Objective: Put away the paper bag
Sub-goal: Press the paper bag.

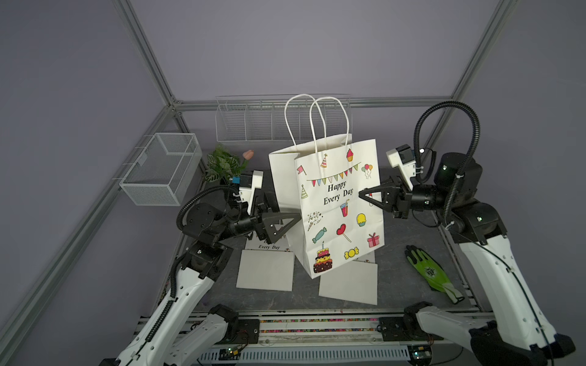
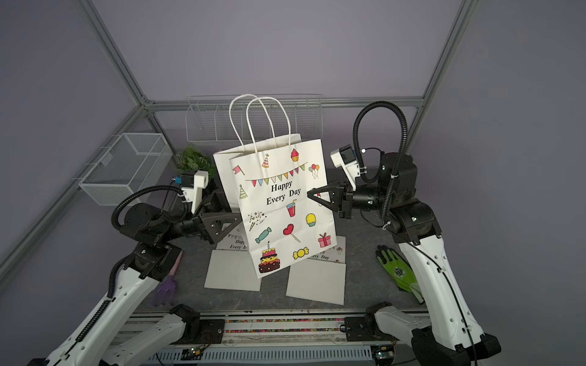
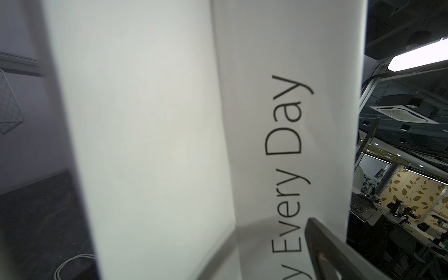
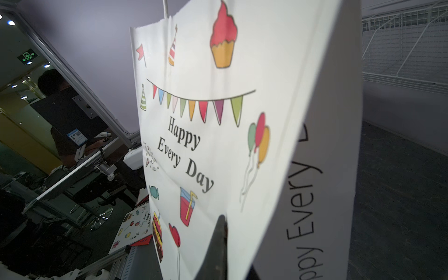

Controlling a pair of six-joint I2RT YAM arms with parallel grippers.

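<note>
Paper bag (image 1: 336,202) in R jaws, L jaws open

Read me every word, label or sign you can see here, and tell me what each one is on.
"Happy Every Day": front of the paper bag.
"Every Day": its side panel.
"Every Day": left flat bag, rest covered.
"ery Day": right flat bag, partly covered.
Unreadable: glove logo, badge; the green exit sign shows no legible words.

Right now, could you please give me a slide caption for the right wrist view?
Right fingers pinch the corner fold of the Happy Every Day paper bag, wire rack behind.
</note>
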